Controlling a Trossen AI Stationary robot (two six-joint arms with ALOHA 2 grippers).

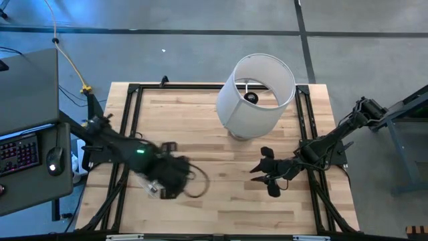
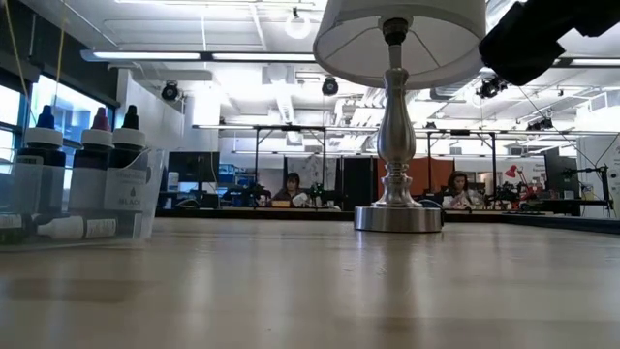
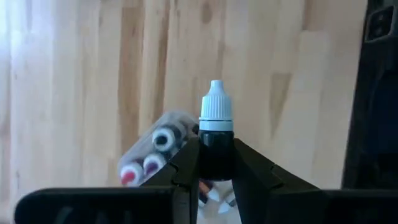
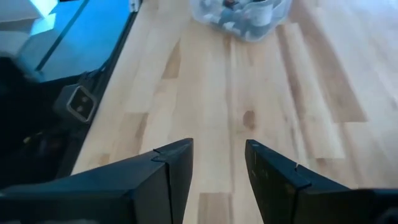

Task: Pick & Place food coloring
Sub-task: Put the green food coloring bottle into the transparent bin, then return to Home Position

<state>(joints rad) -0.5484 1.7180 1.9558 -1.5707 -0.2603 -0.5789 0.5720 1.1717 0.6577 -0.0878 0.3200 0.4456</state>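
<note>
My left gripper (image 3: 216,149) (image 1: 170,175) hovers over the clear plastic tub (image 1: 155,189) (image 3: 155,146) near the table's left front and is shut on one food coloring bottle (image 3: 216,124), which has a dark body and a pale blue cap. More bottles sit in the tub, several upright (image 2: 87,160) and some lying down (image 2: 68,228). The tub rests by its base on the wood. My right gripper (image 4: 219,152) (image 1: 264,175) is open and holds nothing. It hangs above bare wood right of centre, facing the tub (image 4: 239,15). My left gripper pinches the bottle's dark body (image 3: 216,160) between its two fingers, one on each side. The capped end (image 3: 216,106) sticks out past the fingertips (image 3: 186,155). The bottle is lifted clear, with the tub and table below it.
A white lampshade on a metal lamp (image 1: 254,94) (image 2: 397,116) stands at the table's far middle. A black frame (image 1: 127,120) runs along the table's edges. A desk with a keyboard (image 1: 20,150) is off the left side. Bare wood (image 1: 221,201) lies between the two grippers.
</note>
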